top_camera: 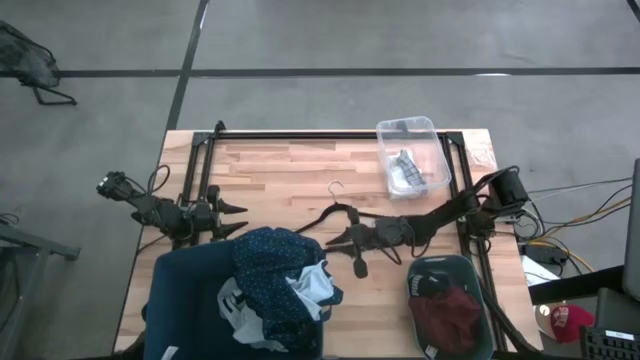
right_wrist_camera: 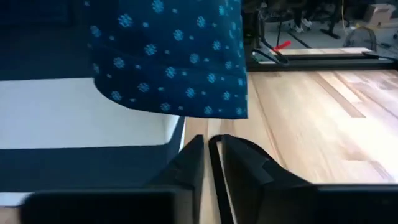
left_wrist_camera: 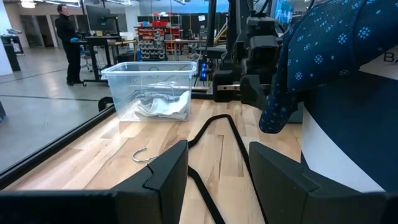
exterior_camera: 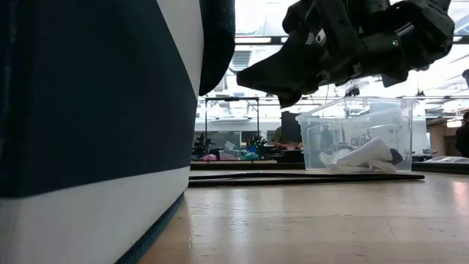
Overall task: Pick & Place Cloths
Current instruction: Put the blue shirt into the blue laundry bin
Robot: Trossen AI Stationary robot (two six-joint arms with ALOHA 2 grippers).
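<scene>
So the bench [top_camera: 290, 170] has a big dark blue bin [top_camera: 185, 300] at the front, with the navy dotted shirt [top_camera: 275, 270] and pale blue-white shirt [top_camera: 315, 285] heaped over its rim. The maroon piece [top_camera: 450, 315] sits in a grey tray [top_camera: 470, 270]; socks [top_camera: 405, 170] are in the clear box [top_camera: 432, 140]. The right gripper [top_camera: 335, 240] hovers by the shirt, jaws narrow around the black hanger [top_camera: 345, 212], and I'd clear that hanger first so it doesn't snag. The left gripper [top_camera: 238, 218] waits beside the bin, jaws wide.
</scene>
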